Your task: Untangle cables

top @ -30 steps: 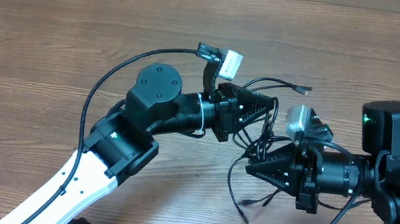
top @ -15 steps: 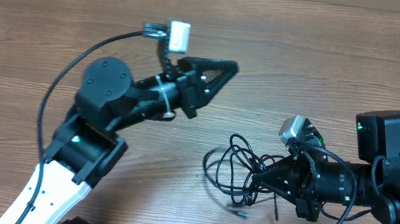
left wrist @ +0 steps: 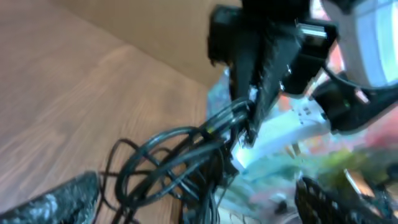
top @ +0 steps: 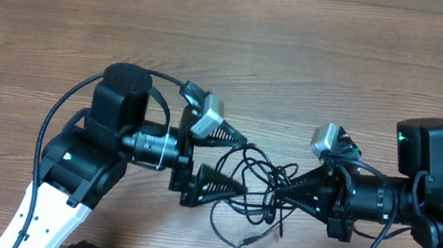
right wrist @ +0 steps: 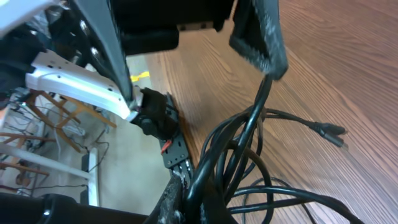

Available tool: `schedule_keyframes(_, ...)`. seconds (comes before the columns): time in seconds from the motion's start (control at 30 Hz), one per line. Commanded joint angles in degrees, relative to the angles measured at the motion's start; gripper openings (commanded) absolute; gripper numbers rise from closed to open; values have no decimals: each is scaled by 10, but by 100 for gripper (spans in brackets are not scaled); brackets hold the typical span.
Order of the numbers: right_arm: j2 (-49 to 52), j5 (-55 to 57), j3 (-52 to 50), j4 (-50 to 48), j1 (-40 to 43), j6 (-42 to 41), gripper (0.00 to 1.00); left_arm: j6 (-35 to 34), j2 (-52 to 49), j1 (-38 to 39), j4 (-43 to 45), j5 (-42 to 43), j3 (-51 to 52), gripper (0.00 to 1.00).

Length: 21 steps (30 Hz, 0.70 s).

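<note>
Now left end effector (top: 243, 161) has returned to cables (top: 267, 177).

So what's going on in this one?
Two robot arms are working on a tangle of black cables held above a wooden table. The right pincer is clamped on a bunch of strands at the tangle's right side. The left pincer is open, its fingers spread to either side of the loops on the left, gripping nothing. The cables are not yet separated.

Left tool (top: 244, 161) spread wide, facing pinched right tool (top: 280, 188).
</note>
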State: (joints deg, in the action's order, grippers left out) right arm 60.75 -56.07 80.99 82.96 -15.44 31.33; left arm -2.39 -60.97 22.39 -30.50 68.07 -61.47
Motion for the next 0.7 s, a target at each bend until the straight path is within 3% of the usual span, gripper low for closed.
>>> schedule_keyframes(0.0, -9, -43, 3, -8, -3, 5, 4, 106, 2, 0, -25, 42, -5, 100)
schedule_keyframes(0.03, -9, -58, 3, -9, -3, 5, 4, 106, 2, 0, -23, 42, -5, 99)
schedule_keyframes(0.17, -9, -82, 3, -8, -3, 10, 4, 107, 2, 0, -14, 42, -5, 65)
schedule_keyframes(0.23, -9, -94, 3, -3, -3, 27, 4, 107, 2, 1, -14, 42, -5, 61)
schedule_keyframes(0.3, -9, -96, 3, 4, -3, 33, 4, 107, 2, 1, -5, 42, -5, 50)
schedule_keyframes(0.43, -9, -94, 3, 5, -3, 33, 4, 105, 2, 1, 13, 49, -5, 48)
schedule_keyframes(0.47, -9, -91, 3, 8, -3, 33, 4, 105, 2, 1, 20, 51, -5, 38)
schedule_keyframes(0.53, -9, -79, 3, 17, -3, 33, 4, 96, 2, 1, 38, 54, -5, 4)
schedule_keyframes(0.67, -9, -79, 3, 17, -3, 33, 4, 66, 2, 1, 62, 53, -5, 4)
